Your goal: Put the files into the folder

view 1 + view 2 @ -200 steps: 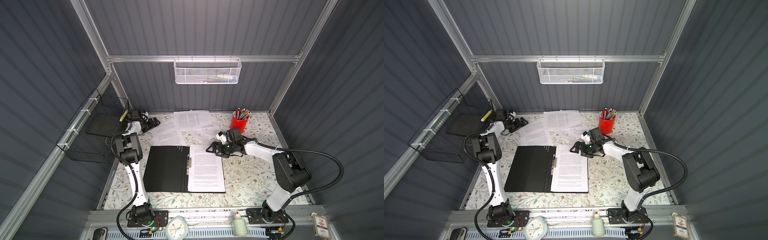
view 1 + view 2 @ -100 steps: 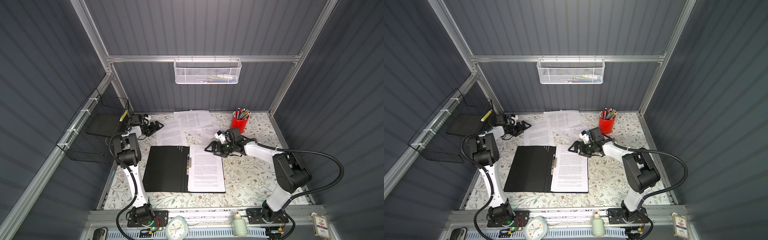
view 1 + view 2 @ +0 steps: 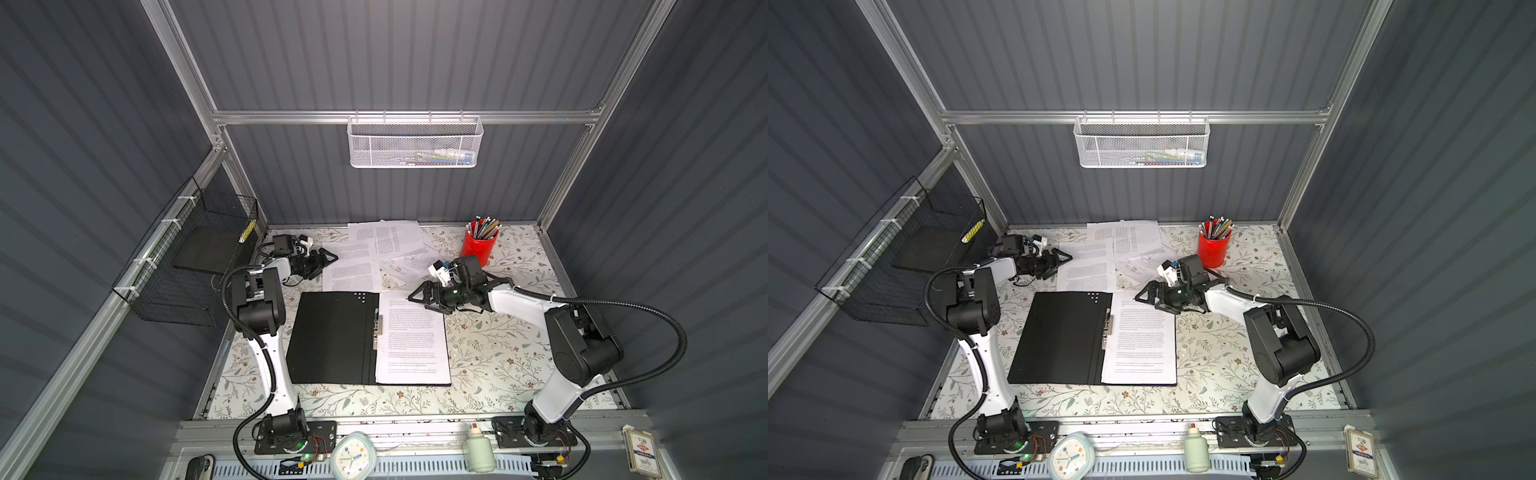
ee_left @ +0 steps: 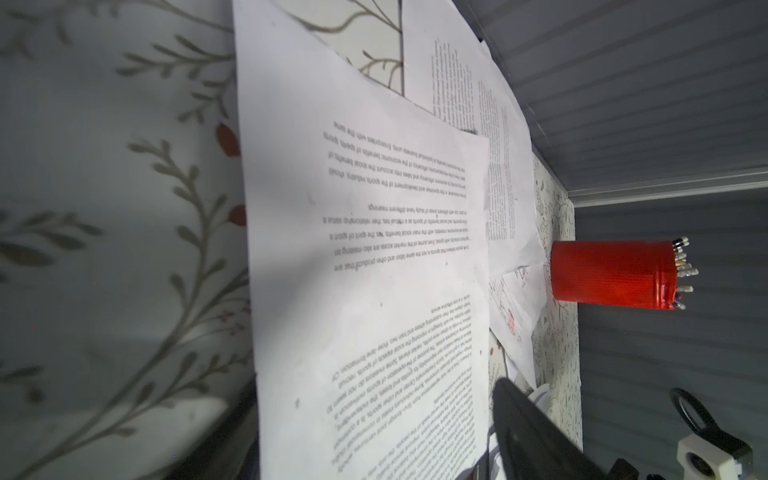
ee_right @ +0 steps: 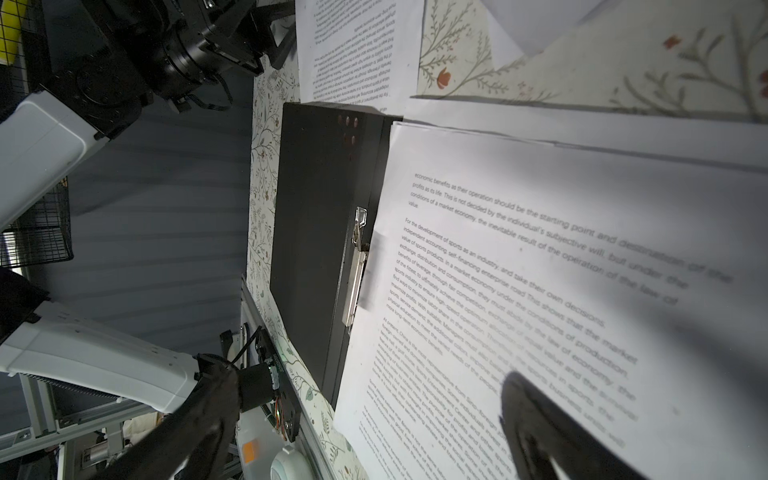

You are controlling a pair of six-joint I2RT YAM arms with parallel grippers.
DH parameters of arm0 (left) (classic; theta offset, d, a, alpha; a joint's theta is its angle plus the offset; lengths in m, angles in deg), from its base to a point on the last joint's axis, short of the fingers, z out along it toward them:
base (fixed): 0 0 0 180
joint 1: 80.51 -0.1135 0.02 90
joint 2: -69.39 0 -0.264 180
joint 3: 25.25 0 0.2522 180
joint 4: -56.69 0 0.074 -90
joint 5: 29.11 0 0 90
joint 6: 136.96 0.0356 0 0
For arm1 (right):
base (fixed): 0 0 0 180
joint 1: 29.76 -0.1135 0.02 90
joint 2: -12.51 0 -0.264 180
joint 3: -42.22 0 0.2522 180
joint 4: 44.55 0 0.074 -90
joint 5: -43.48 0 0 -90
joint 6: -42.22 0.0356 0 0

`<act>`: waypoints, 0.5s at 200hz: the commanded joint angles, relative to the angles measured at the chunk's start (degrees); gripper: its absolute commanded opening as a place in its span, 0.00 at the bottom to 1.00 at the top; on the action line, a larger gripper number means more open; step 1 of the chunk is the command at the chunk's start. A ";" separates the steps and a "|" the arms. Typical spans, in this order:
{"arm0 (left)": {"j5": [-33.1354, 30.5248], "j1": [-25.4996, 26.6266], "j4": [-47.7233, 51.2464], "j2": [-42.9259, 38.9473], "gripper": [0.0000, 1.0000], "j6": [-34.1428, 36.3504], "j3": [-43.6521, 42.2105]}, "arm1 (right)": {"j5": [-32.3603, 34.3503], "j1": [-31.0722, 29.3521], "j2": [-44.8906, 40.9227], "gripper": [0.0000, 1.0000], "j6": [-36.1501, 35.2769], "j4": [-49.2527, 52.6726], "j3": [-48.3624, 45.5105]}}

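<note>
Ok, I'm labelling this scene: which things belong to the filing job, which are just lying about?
Job: open black folder; white printed sheet inside it; loose white printed sheets behind it.
Lying about: red pencil cup; white mesh wall basket; black wire basket; pale clock.

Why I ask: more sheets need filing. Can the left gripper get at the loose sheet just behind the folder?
Probably yes. The left gripper sits at the edge of that sheet, jaws apart, and nothing lies on it there. Flat on the table, it may be hard to pinch.
</note>
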 commanded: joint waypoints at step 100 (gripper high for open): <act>-4.12 2.08 3.12 -3.87 0.37 -3.85 -1.89 | -0.58 -0.38 -1.60 0.99 -0.39 -0.76 -1.07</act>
